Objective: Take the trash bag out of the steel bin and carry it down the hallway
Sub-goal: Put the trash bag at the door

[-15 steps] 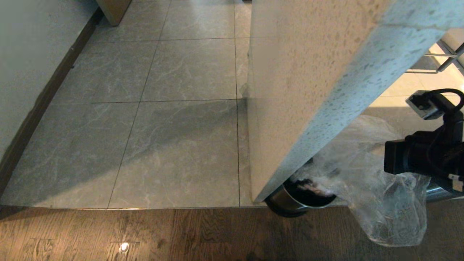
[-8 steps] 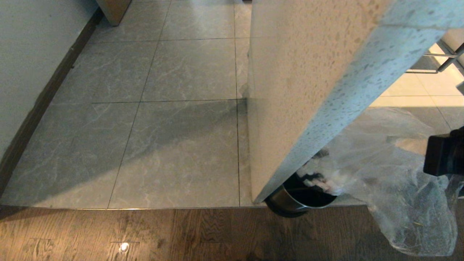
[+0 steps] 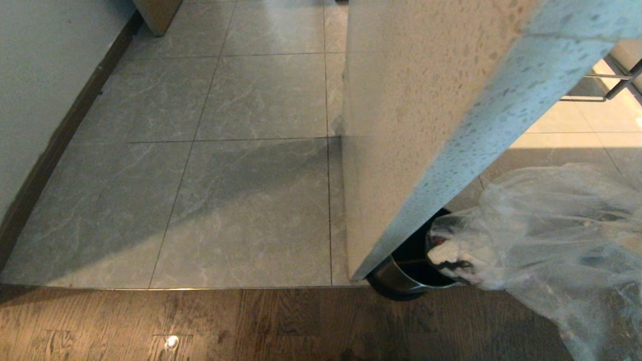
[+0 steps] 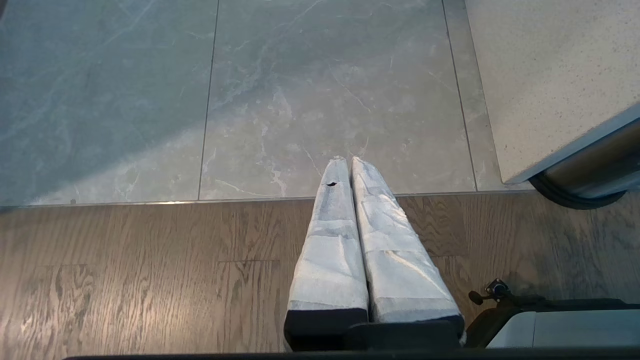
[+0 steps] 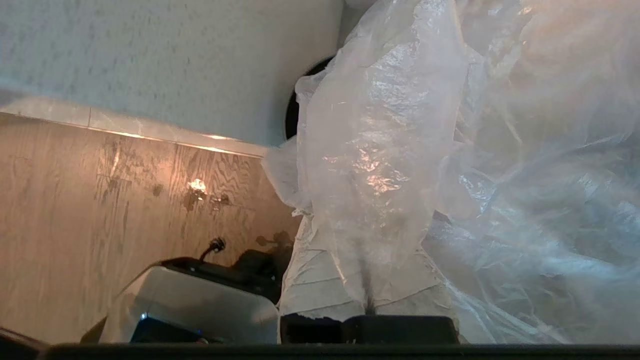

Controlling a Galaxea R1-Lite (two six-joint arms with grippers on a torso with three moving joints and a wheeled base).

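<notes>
Trash bag (image 3: 551,240) is still being pulled out, its rubbish-filled end at the steel bin's mouth; right gripper (image 5: 367,280) pinches its plastic; left gripper (image 4: 350,165) parked, fingers pressed together

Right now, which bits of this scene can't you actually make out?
- Steel bin, head view: mostly hidden behind the speckled counter.
- Trash bag, head view: cut off by the picture's edge; its rubbish is unidentifiable.
- Right gripper, right wrist view: fingertips buried under bag plastic.
</notes>
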